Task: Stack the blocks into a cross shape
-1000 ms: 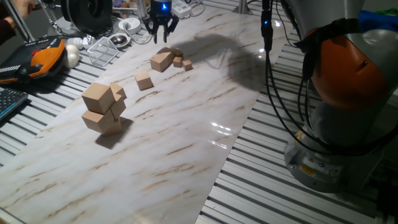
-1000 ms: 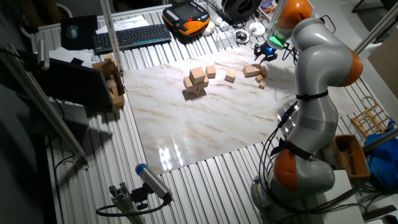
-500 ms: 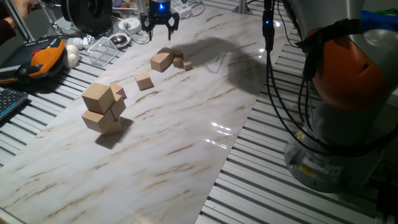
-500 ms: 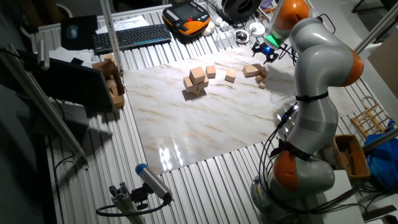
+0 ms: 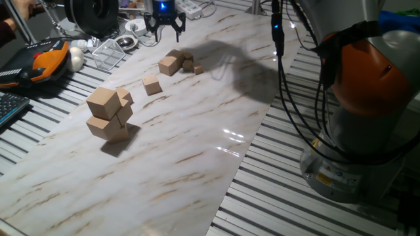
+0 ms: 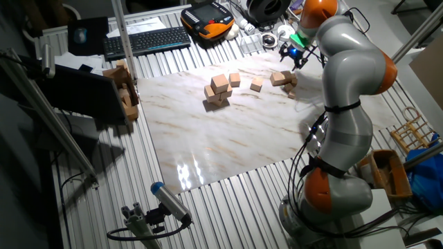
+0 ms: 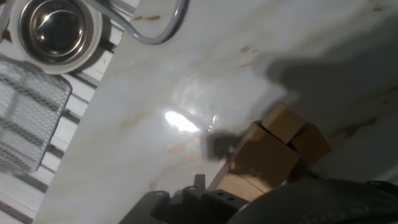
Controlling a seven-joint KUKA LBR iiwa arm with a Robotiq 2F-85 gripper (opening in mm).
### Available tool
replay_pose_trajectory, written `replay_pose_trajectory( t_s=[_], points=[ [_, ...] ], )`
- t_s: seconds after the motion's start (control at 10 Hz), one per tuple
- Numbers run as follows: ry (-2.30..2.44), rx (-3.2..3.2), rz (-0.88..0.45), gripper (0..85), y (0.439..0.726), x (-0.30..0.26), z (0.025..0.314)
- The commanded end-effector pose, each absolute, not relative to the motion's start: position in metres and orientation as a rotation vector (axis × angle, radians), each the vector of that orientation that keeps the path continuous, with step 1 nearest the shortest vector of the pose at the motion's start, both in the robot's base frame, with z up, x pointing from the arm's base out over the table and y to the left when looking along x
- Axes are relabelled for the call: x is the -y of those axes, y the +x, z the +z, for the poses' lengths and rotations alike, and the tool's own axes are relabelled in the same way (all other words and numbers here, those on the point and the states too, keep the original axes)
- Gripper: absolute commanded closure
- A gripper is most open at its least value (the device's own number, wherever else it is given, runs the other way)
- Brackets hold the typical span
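My gripper (image 5: 164,30) hangs open and empty above the far edge of the marble board, beyond the nearest blocks; it also shows in the other fixed view (image 6: 293,58). One mid-sized tan block (image 5: 170,64) (image 6: 279,78) lies just in front of it, with tiny cubes (image 5: 192,65) at its side. A second block (image 5: 152,85) (image 6: 257,84) lies alone further along the board. In the hand view that first block (image 7: 264,158) fills the lower right, with small cubes (image 7: 283,122) touching it. The gripper's own fingers are only a dark blur at the bottom there.
A pile of bigger tan cubes (image 5: 108,113) (image 6: 218,90) stands at the left of the board. Past the far edge lie a wire basket (image 5: 108,54), a metal bowl (image 7: 55,26), cables and an orange pendant (image 5: 49,60). The robot's base (image 5: 367,98) stands at the right.
The gripper has risen slightly and turned a little, staying above nearly the same spot. Its fingers have opened wider. No block has moved.
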State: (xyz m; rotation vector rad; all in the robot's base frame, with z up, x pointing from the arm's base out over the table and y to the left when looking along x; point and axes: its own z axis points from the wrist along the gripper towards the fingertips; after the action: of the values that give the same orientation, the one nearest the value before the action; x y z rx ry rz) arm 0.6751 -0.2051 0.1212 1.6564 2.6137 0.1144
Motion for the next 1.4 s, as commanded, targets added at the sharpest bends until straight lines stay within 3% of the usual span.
replay_pose_trajectory(
  t_s=[0.0,0.2,0.3,1.3],
  points=[
    [2.639,-1.574,0.076,17.0,0.675,0.206,0.121],
    [2.645,-1.593,0.087,17.0,0.674,0.207,0.116],
    [2.641,-1.599,0.087,34.0,0.675,0.207,0.115],
    [2.737,-1.491,0.065,34.0,0.669,0.207,0.106]
  ],
)
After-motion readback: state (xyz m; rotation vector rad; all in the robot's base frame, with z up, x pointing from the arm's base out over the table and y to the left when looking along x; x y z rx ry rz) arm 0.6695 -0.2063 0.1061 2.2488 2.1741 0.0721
